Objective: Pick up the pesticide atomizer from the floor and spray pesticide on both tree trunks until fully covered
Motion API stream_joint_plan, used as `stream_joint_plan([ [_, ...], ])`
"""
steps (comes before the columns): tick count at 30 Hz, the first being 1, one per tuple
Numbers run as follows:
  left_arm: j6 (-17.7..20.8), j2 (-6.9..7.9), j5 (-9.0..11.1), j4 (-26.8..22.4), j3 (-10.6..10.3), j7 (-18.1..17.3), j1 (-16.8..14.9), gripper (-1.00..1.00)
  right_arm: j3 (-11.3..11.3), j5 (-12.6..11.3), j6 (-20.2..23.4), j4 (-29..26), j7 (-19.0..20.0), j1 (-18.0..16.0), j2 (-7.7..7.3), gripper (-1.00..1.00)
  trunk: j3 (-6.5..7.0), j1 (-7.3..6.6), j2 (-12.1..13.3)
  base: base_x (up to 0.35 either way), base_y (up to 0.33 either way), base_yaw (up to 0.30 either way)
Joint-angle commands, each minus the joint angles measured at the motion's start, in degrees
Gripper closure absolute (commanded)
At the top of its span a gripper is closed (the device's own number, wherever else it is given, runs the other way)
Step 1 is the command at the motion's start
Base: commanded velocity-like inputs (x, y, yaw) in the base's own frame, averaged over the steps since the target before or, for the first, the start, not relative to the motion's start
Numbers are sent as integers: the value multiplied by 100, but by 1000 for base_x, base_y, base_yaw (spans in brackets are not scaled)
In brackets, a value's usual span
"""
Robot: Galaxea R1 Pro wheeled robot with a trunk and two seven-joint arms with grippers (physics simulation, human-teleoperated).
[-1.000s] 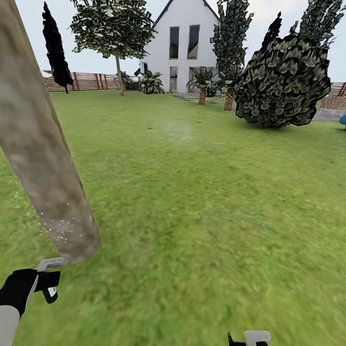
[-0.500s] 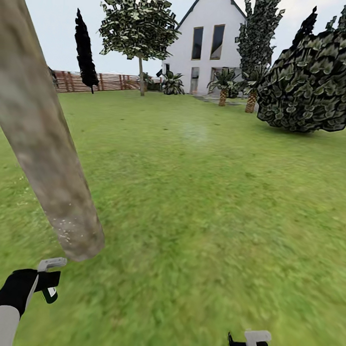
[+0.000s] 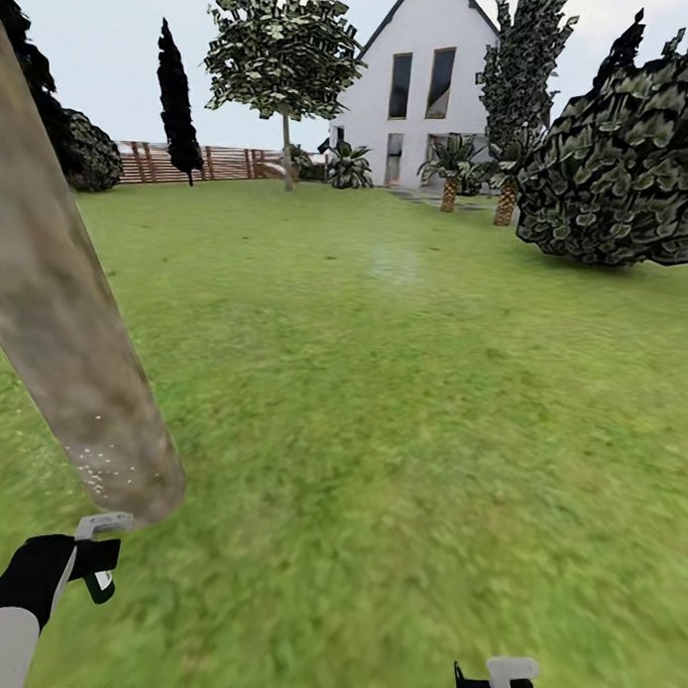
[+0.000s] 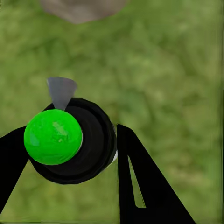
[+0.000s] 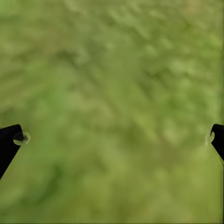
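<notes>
Basically, the lawn is taking up most of the head view, blurry green-yellow grass running back to a slat fence and a white house. No containers anywhere, nothing sitting in anything.

A big leafy bush is sitting at the right, well apart from the robot. A thin-stemmed tree and a black cypress-like one are standing near the fence.

The trunk is leaning across the left side of the head view: thick, bare, blotchy beige-grey bark. Fine whitish speckles are showing on its lowest part, just above the base; bark higher up is looking clean. The left wrist view is catching the trunk's base on the grass ahead of the sprayer.

The left gripper is hovering just below the trunk's base, pinching the atomizer. In the head view it's a dark green and white bit underneath, smaller than the gripper. In the left wrist view, the atomizer is reading as a bright green dome on a black round body, grey nozzle pointing toward the trunk, black fingers flanking it on both sides.

The right gripper is poking in at the head view's lower edge. Right wrist view has its fingertips spread wide over bare grass, holding nothing.
</notes>
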Motion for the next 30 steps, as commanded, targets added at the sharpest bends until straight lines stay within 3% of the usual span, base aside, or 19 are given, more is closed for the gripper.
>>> stream_joint_plan([
  [1,0,-3,2,-2,-1,-2,0,100,-1,0,-1,0,-3,0,1,-100,0,0,0,117,-263,238],
  [12,17,-1,1,1,0,-2,0,100,6,0,-2,2,-9,0,8,-100,0,0,0,117,-263,264],
  [24,17,-8,2,5,-1,-2,-1,100,-1,0,-2,2,-9,0,8,-100,0,0,0,117,-263,34],
  [30,26,1,-6,1,11,-2,1,100,2,0,-2,3,-11,0,8,-100,0,0,0,123,-263,249],
])
